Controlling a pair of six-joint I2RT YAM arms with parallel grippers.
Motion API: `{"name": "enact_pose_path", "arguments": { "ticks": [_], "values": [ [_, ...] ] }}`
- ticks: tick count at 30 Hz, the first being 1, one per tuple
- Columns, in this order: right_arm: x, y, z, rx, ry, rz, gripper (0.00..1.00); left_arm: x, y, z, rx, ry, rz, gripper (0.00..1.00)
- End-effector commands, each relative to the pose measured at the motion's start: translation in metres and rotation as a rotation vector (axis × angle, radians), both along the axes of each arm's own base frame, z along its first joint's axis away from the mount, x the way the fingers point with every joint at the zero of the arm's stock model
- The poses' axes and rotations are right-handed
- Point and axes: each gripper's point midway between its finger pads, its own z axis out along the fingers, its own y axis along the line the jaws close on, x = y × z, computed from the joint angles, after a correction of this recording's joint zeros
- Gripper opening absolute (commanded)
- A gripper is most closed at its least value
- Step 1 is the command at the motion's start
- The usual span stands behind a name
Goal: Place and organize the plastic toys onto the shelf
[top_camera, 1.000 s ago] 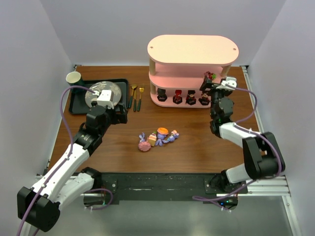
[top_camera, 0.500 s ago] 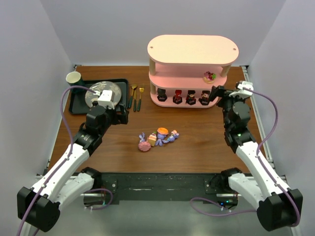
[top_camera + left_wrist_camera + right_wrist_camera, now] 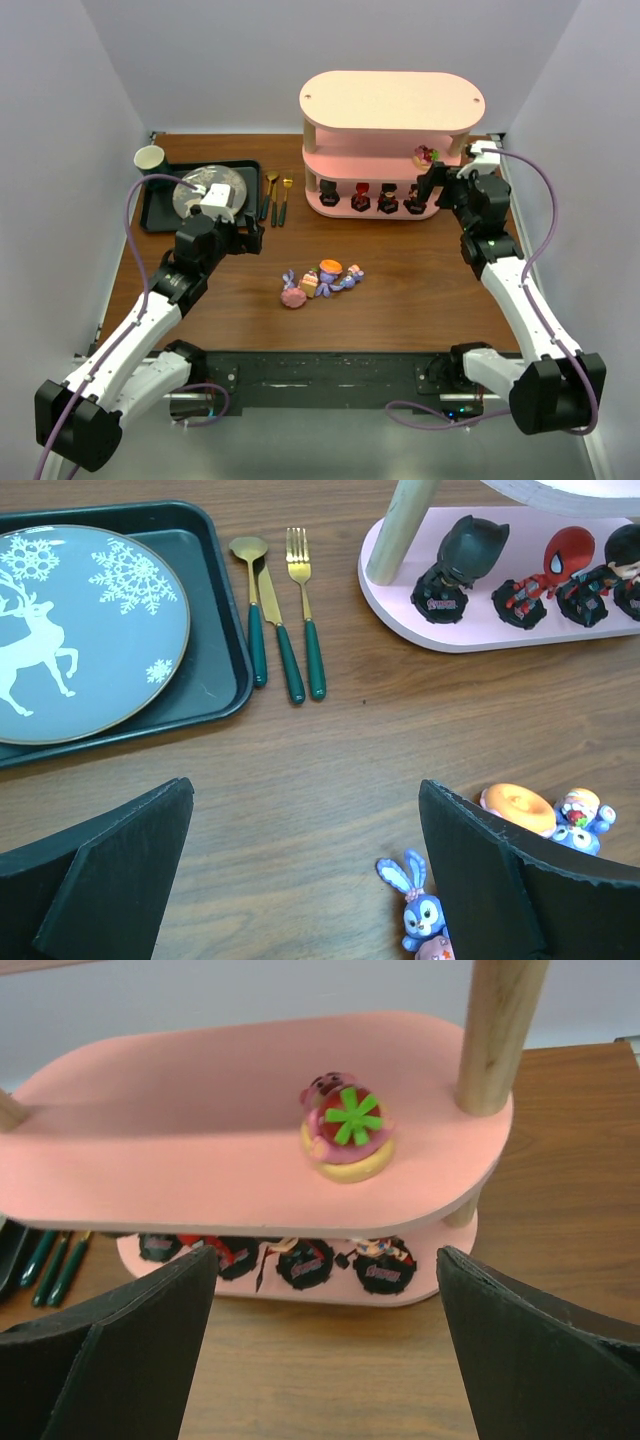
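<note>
- Shelf: the pink three-tier oval-ended shelf unit [image 3: 392, 100] stands at the upper right of the overhead view, on the brown wooden table [image 3: 410, 290]. Its pale top tier is bare.
- Bottom tier: four dark black/red plastic figurines [image 3: 383, 199] stand upright in a row, faces outward. They are grouped by kind, so I judge this tier sorted.
- Middle tier: one small pink/red round toy with a green flower [image 3: 347, 1128] sits upright near the right-hand wooden post, back from the rim.
- Right gripper [image 3: 325, 1350]: jaws wide apart, nothing between them. It hangs just in front of the shelf's right end, about level with the middle tier. The flower toy is clear of both fingers, so I judge it set down and released.
- Left gripper [image 3: 310, 880]: jaws wide apart and empty, over bare table at centre left of the overhead view. It is near the black rectangular tray [image 3: 215, 670] and the gold-and-green cutlery [image 3: 285, 610].
- Unplaced: a cluster of purple-blue bunny toys and pink ones [image 3: 322, 280] lies at table centre, bunched and touching. Exact count cannot be told.
- Judgement: roughly half done. The right gripper next closes on the flower toy, and the left gripper is nearer the cluster. Because the toys touch, a pinch on one may drag a neighbour.
</note>
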Motion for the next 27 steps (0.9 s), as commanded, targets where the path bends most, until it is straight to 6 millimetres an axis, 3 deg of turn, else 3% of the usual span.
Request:
{"name": "enact_pose_path", "arguments": {
  "ticks": [1,5,10,27],
  "values": [
    [0.019,-0.009,0.021,0.050,-0.113,-0.004,0.91,0.003,-0.002,0.005,0.007,-0.028,-0.020,1.00],
    [0.033,-0.006,0.029,0.052,-0.148,0.037,0.90,0.003,-0.002,0.004,0.012,-0.024,-0.023,1.00],
    [0.053,0.002,0.021,0.036,-0.138,0.107,0.89,0.003,-0.003,0.004,0.011,-0.024,-0.027,1.00],
    [0.067,0.015,0.017,-0.027,-0.155,0.206,0.88,0.003,-0.003,0.003,0.015,-0.022,-0.030,1.00]
  ]
}}
